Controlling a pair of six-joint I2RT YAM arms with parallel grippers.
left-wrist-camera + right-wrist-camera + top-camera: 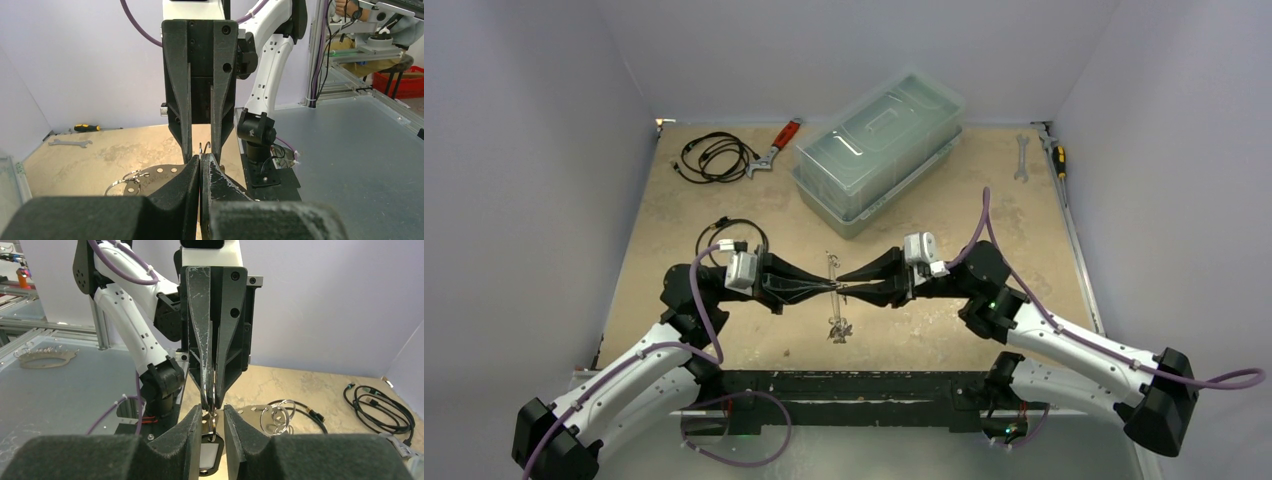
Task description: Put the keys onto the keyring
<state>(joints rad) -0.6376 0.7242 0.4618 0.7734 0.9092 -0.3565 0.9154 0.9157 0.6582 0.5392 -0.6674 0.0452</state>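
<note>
My two grippers meet tip to tip over the middle of the table. The left gripper (pixel 829 287) (pixel 200 162) is shut on the keyring (pixel 209 390), a thin pale loop standing on edge (pixel 831 268). A small split ring hangs from the loop with a black tag with a white label (pixel 210 452), one of the keys. It hangs in the gap between the fingers of my right gripper (pixel 843 290) (pixel 213 412), which stand apart on either side without touching it. More keys (pixel 837 329) hang in a cluster from the keyring.
The keyring is a perforated metal plate with small split rings (pixel 272 416). A clear lidded box (pixel 879 150) stands at the back. Black cable coils (pixel 714 157) (pixel 729 235), a red-handled adjustable wrench, a wrench (pixel 1022 157) and a screwdriver (pixel 1056 155) lie around.
</note>
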